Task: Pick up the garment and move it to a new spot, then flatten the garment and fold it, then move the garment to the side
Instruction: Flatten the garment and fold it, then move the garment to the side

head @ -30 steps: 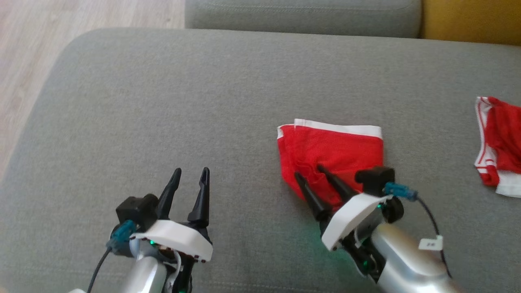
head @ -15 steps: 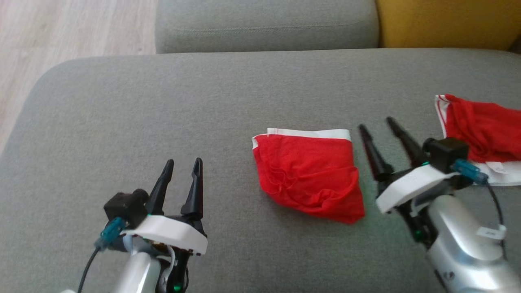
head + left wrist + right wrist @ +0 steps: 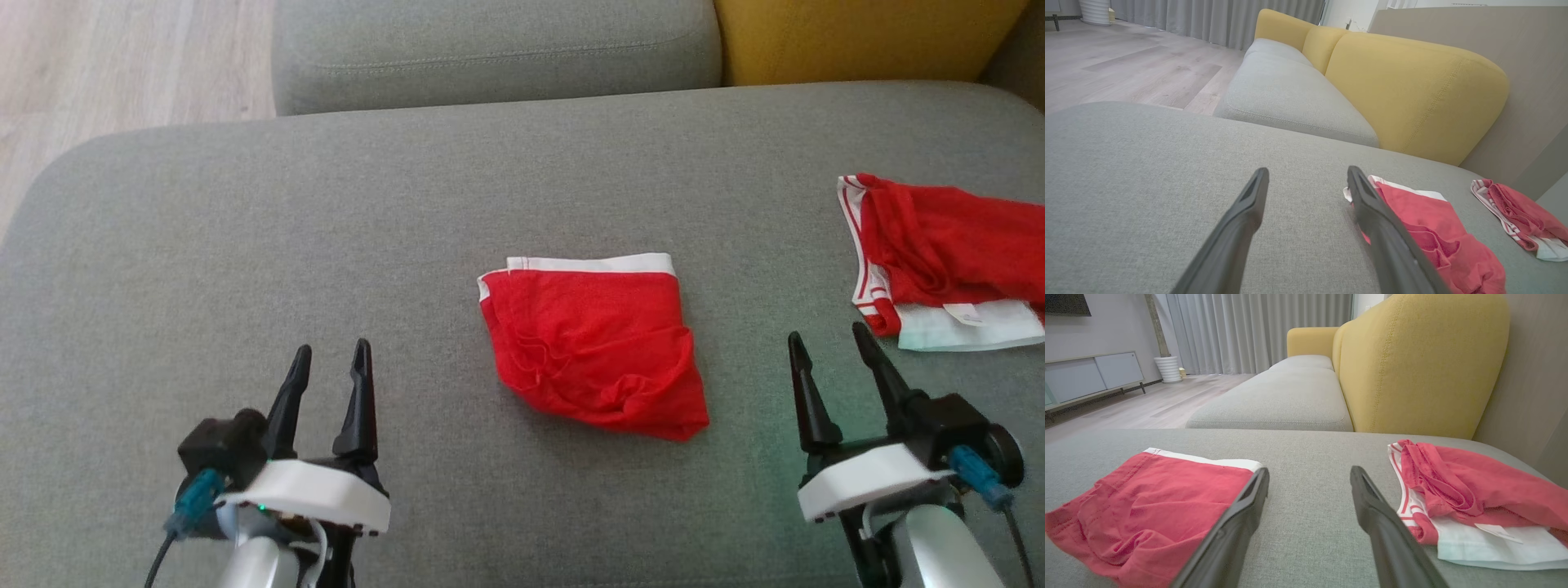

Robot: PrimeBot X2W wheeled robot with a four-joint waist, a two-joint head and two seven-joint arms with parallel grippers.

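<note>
Dark fingers (image 3: 357, 400) come first: our left hand (image 3: 332, 345) and right hand (image 3: 825, 330) hover low over the grey sofa cushion (image 3: 286, 229), both spread wide and holding nothing. Between them, a little farther on, the folded red briefs (image 3: 592, 343) lie flat, touching neither hand. We judge them light, limp and thin, likely to fall open if lifted by one corner; pinching both layers at the firmer white waistband (image 3: 588, 264) looks safest. Farther right lies a rumpled second red garment (image 3: 947, 245); beyond it, the yellow backrest (image 3: 857, 37)
</note>
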